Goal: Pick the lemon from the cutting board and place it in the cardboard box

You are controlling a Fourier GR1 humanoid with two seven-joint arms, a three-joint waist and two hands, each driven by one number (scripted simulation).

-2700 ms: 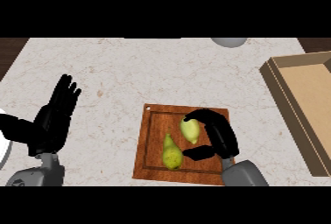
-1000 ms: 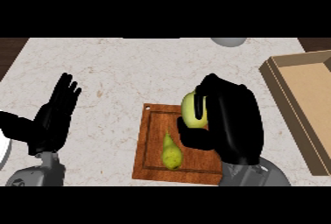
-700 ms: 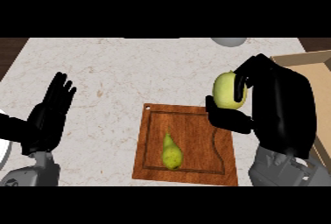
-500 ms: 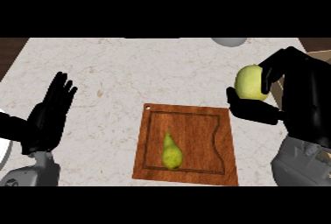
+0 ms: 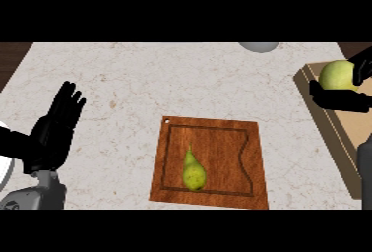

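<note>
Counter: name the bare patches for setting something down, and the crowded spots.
Bare: the wide stretch beyond the cutting board, and the strip between it and the left robot hand. Crowded: the right edge, where the right robot hand holds the lemon at the cardboard box.

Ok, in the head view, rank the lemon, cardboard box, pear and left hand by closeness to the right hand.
1. lemon, held in the right hand, upper right.
2. cardboard box, right edge, under that hand.
3. pear, on the cutting board, lower centre.
4. left hand, far left.
</note>
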